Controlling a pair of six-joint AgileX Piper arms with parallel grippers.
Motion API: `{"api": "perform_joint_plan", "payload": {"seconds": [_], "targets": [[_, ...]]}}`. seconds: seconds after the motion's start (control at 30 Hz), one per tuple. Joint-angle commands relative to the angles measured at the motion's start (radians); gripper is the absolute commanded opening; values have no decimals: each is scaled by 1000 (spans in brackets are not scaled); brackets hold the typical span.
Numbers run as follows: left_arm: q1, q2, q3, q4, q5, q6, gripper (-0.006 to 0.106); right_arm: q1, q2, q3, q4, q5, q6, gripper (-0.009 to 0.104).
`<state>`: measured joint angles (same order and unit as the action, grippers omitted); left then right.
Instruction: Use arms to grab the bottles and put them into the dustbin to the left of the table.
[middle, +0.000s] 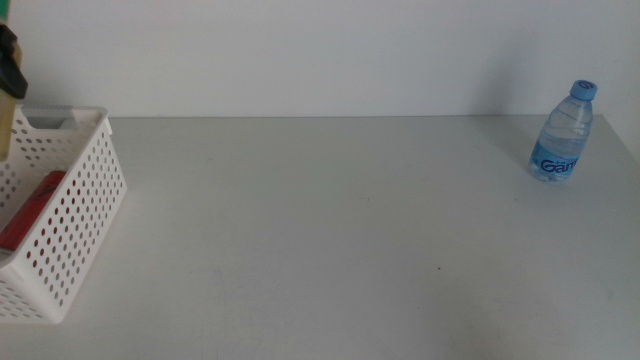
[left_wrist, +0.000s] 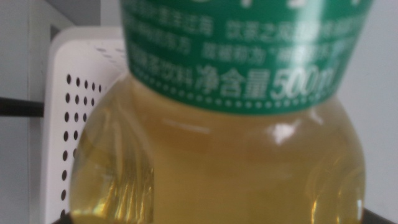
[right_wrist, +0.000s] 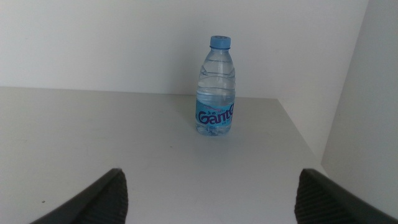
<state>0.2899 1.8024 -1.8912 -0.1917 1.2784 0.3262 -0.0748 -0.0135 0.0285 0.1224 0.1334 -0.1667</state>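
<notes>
At the left edge of the middle view, my left gripper (middle: 8, 62) hangs above the white dustbin (middle: 85, 190), shut on the yellow tea bottle (left_wrist: 217, 162). That bottle's green label spans the top of the left wrist view, with the dustbin's holed wall (left_wrist: 74, 106) behind it. A red can (middle: 30, 208) lies inside the dustbin. The clear water bottle (middle: 563, 135) with a blue cap stands upright at the table's far right. My right gripper (right_wrist: 214, 208) is open, raised over the table and well short of the water bottle (right_wrist: 217, 87), which stands centred ahead of it.
The pale-grey table (middle: 330, 230) spreads wide between the dustbin and the water bottle. A white wall runs behind it, and the right wrist view shows a white side wall (right_wrist: 364, 106) just past the table's edge.
</notes>
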Motion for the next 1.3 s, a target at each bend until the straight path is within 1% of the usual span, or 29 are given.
{"api": "perform_joint_plan", "payload": {"seconds": [0.0, 0.13, 0.27, 0.37, 0.6, 0.7, 0.77, 0.83, 0.93, 1.0, 1.07, 1.1, 1.2, 1.23, 1.27], "targets": [[1, -24, -44, 9, 39, -14, -2, -6, -22, -9, -9, -72, -9, 75], [1, 26, -26, 9, 39, -14, -2, -6, -22, -9, -9, -72, -9, 75], [1, 52, 42, -4, 39, -13, -2, -6, -22, -9, -9, -72, -9, 75], [1, 62, 105, 18, 39, -13, -2, -6, -22, -9, -9, -72, -9, 75], [1, 73, 220, 24, 39, 16, -2, -6, -22, -9, -9, -72, -9, 75], [0, 84, 224, 21, 39, 14, 2, -6, -22, -9, -9, -72, -9, 75], [-2, 84, 224, 11, 39, 18, 9, -6, -22, -9, -9, -72, -9, 75], [-2, 84, 224, 11, 39, 32, 21, -6, -22, -9, -9, -72, -9, 75], [-2, 84, 224, 14, 39, 48, 46, -6, -22, -9, -9, -72, -9, 75], [-2, 84, 224, 14, 39, 50, 69, -6, -22, -9, -9, -72, -9, 75], [-3, 83, 224, 9, 39, 50, 88, -6, -22, -9, -9, -72, -9, 75], [-8, 80, 224, 5, 39, 39, 94, -6, -22, -9, -9, -72, -9, 75], [-39, 53, 224, 11, 39, 14, 94, -6, -22, -9, -9, -72, -9, 75], [-52, 41, 223, 22, 39, 10, 94, -6, -22, -9, -9, -72, -9, 75], [-70, 23, 217, 54, 37, -18, 94, -6, -22, -9, -9, -72, -9, 75]]}}
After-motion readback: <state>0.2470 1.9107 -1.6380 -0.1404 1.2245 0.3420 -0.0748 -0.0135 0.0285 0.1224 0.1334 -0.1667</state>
